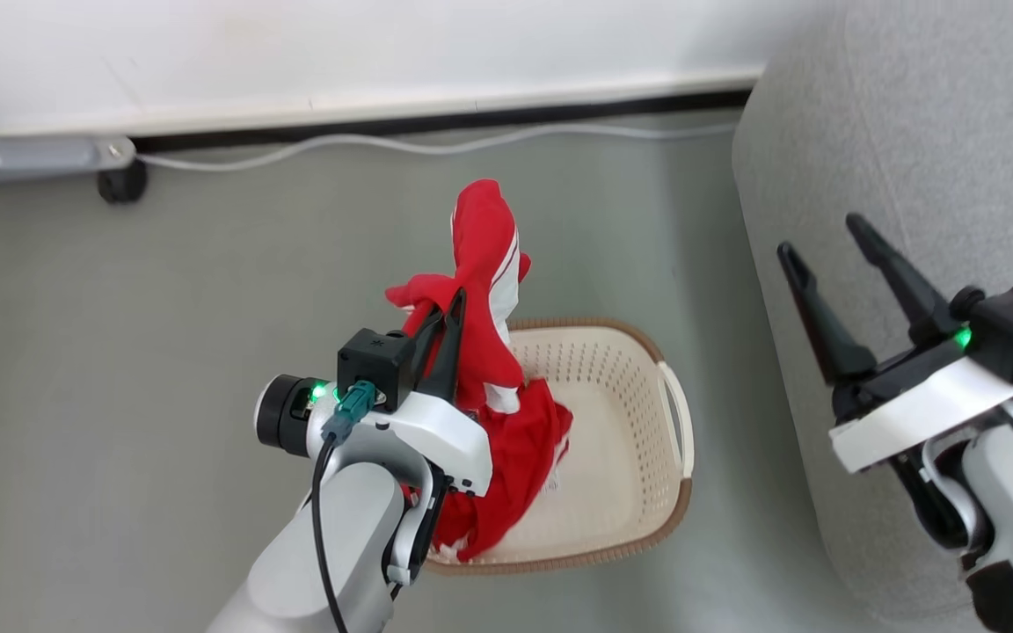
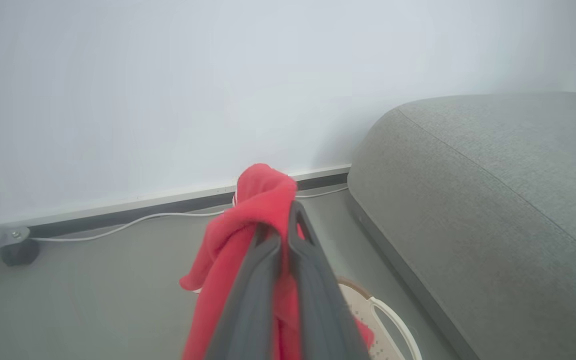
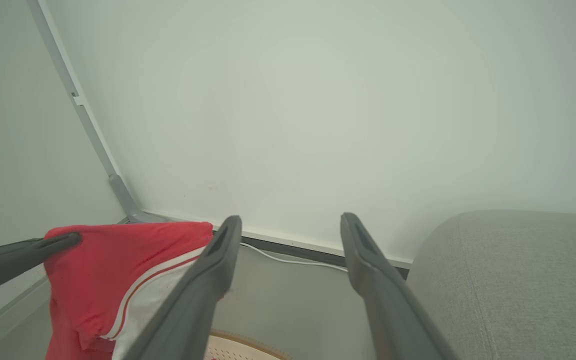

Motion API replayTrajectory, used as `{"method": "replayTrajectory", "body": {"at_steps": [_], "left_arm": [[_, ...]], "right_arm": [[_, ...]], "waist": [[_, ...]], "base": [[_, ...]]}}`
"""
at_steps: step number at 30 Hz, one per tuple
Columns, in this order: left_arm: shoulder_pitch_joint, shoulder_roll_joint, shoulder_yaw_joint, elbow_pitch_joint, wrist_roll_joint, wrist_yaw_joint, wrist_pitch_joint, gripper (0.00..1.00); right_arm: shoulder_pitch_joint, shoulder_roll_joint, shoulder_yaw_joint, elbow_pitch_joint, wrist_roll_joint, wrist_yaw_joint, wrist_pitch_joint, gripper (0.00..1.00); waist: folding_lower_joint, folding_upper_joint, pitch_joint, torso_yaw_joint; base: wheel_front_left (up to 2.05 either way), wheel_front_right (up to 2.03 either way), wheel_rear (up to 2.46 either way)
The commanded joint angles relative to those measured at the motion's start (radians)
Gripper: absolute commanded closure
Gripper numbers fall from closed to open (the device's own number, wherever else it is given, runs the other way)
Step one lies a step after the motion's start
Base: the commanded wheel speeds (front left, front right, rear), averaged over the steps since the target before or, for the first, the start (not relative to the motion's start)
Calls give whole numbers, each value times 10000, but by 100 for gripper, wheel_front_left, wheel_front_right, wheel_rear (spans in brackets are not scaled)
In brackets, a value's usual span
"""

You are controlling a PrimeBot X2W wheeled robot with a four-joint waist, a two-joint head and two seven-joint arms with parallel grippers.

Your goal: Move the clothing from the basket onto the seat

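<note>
Nearest the lens, the left gripper has its fingers pressed together on a fold of the clothing, held above the basket. From the pinch the red cloth hangs long and near vertical, its lower part lying in the basket's left end; whether that heap is the same garment's tail or a second piece I cannot quite tell. To the right of these fingers, across the basket and a strip of bare floor, lies the seat, its rounded edge higher than the basket rim. Over that edge hovers the right gripper, fingers spread and empty, nearer the seat but clear of the cloth. Rightward the way is open, though the trailing hem could catch the rim
</note>
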Motion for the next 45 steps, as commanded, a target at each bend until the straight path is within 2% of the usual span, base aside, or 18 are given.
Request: {"method": "replayTrajectory", "body": {"at_steps": [1, 12, 31, 36, 42, 45], "left_arm": [[17, 74, 404, -376, 217, -81, -62, 100], [287, 74, 1244, -1700, 1174, -432, -62, 100], [-160, 78, 1642, -2724, 2013, -874, -62, 100], [-139, 77, 1623, -2793, 2077, -945, -63, 100], [-135, 76, 1415, -2834, 2021, -977, -63, 100], [-163, 75, 1214, -2864, 1937, -946, -63, 100]], "right_arm": [[289, -37, 145, -114, -87, 40, -61, 0], [728, 572, 397, 521, -239, 40, -61, 0], [1142, 1104, 388, 954, -417, 40, -61, 0], [993, 1228, 548, 312, -370, 40, -61, 0], [536, 1245, 1345, -1149, -133, 40, -61, 0], [256, 1235, 1809, -1416, -118, 40, -61, 0]], "waist": [[0, -1, -416, 116], [0, -1, -1338, 106], [0, -1, -2109, -119], [0, -1, -2160, -136], [0, -1, -2166, -52], [0, -1, -2159, 25]], "base": [[0, 0, 0], [0, 0, 0], [0, 0, 0], [0, 0, 0], [0, 0, 0], [0, 0, 0]]}}
